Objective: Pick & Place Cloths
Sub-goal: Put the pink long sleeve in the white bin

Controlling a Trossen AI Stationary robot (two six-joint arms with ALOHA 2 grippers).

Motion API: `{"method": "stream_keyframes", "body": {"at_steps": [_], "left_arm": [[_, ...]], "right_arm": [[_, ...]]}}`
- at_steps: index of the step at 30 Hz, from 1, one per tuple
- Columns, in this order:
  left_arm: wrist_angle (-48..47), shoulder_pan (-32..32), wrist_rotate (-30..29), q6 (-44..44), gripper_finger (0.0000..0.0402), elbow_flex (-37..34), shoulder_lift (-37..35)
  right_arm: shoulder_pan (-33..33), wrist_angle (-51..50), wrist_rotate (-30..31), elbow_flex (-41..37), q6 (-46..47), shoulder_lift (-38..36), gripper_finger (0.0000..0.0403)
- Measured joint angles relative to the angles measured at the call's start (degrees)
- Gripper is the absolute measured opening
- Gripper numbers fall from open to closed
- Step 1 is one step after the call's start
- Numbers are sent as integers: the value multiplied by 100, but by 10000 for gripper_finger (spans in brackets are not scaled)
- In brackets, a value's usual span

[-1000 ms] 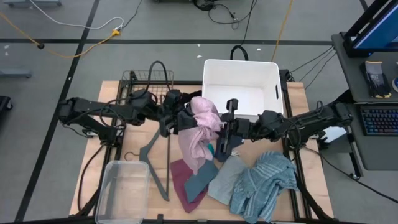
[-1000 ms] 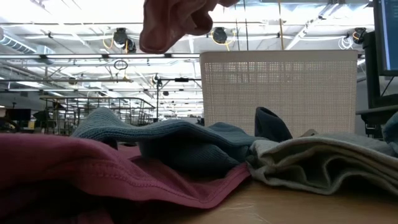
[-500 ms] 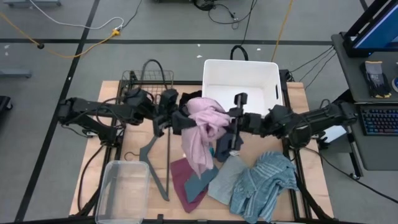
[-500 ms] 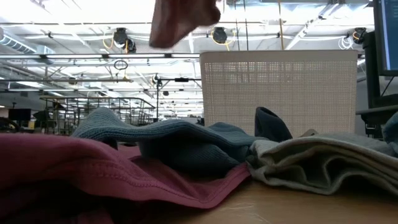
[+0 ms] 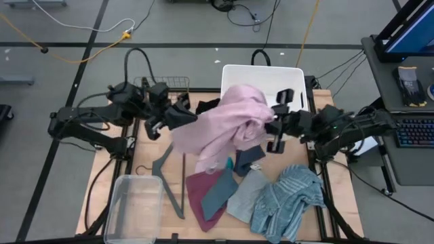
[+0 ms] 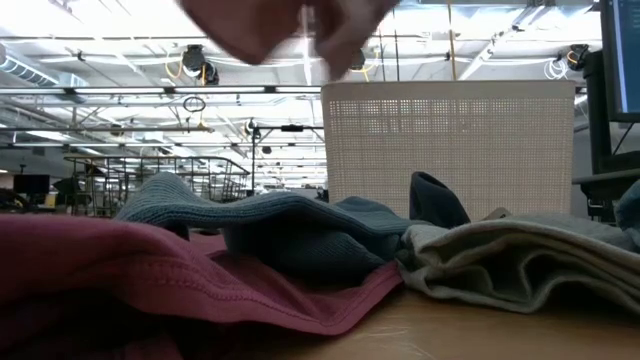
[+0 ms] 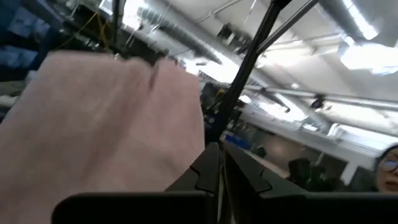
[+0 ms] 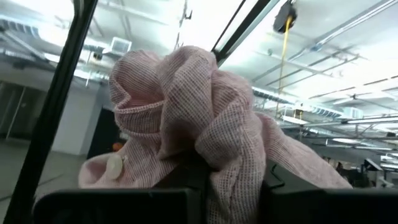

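A pink cloth [image 5: 224, 125] hangs in the air between my two grippers, over the table's middle and in front of the white bin [image 5: 268, 81]. My left gripper [image 5: 180, 120] is shut on its left end and my right gripper [image 5: 268, 127] on its right end. The cloth's lower end [image 6: 290, 25] shows blurred at the top of the low view. Under it, maroon [image 5: 195, 193], teal [image 5: 218, 192], pale grey-blue [image 5: 245, 194], dark blue [image 5: 248, 156] and blue striped [image 5: 288, 200] cloths lie on the table. A black cloth [image 5: 207, 105] lies by the bin. My left gripper has the pink cloth's edge [image 7: 186, 163] at its shut fingers, which point slightly upward; the fingers hide the place of contact. The cloth spreads away from them, clear of the table. My right gripper pinches a bunched fold of several layers [image 8: 214, 168] between its two fingers, which slant upward. The cloth is lifted clear, bulging above the fingers.
A grey clothes hanger [image 5: 169, 173] and a clear plastic tub [image 5: 132, 207] sit at the near left. A wire rack [image 5: 163, 85] stands at the far left. The white bin's mesh wall [image 6: 450, 150] rises behind the cloth pile.
Both grippers have risen, drawn back toward the table's far edge and moved apart, left gripper leftward, right gripper rightward. The pink cloth, bunched and hanging long before, is now lifted higher and spread wide between them, its lower end well above the pile.
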Motion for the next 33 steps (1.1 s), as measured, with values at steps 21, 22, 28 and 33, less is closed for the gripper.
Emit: {"method": "stream_keyframes", "body": {"at_steps": [21, 22, 28, 33], "left_arm": [[-2067, 221, -62, 607, 21, -3, -555], [-2152, 221, -63, 661, 21, -3, -548], [-2875, 221, -57, 871, 21, -6, -551], [-3416, 220, -51, 908, 21, -8, -548]], "right_arm": [[-879, 122, 439, 1070, -68, -526, 41], [-967, 108, 439, 1161, -68, -468, 41], [-1633, 108, 576, 1459, -16, -111, 41], [-2152, 70, 1130, 1480, -7, 132, 41]]}}
